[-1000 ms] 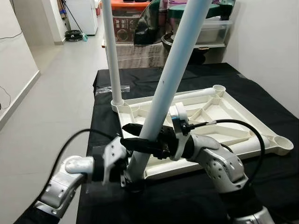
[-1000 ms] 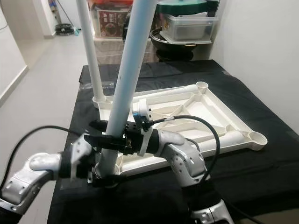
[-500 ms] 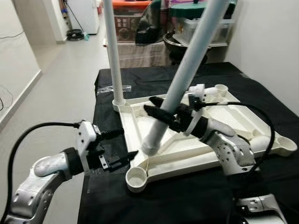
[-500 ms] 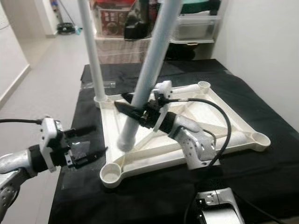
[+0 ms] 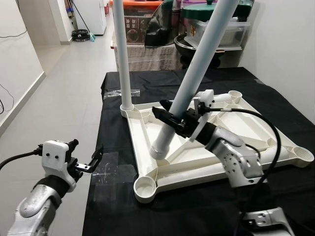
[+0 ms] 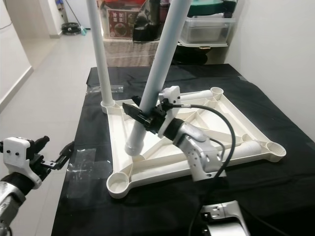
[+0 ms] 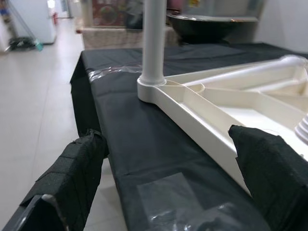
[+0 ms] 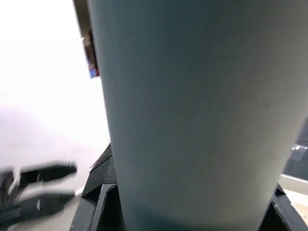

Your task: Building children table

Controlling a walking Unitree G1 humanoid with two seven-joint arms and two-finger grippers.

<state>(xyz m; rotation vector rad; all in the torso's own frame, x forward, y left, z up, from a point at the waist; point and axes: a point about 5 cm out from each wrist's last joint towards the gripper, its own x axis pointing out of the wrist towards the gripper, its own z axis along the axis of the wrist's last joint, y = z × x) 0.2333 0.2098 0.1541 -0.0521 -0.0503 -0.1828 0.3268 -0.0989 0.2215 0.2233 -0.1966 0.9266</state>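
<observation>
White plastic table frame (image 5: 231, 123) lies upside down on the black-draped tabletop (image 5: 113, 103), with 1 pale round leg (image 5: 122, 54) standing upright in its far left corner socket. Right claw (image 5: 170, 118) pinches a 2nd pale leg (image 5: 197, 73), tilted, its lower end held above the frame short of the empty near socket (image 5: 146, 187). Left claw (image 5: 86, 160) hovers spread off the tabletop's left edge; with 1 grip only, the long leg could slip or lever the frame.

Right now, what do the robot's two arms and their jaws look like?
Both arms have silver jointed shells with black cables looping along them. The left gripper has a white boxy wrist block; the right gripper has a white bracket. The long jaws are black.
</observation>
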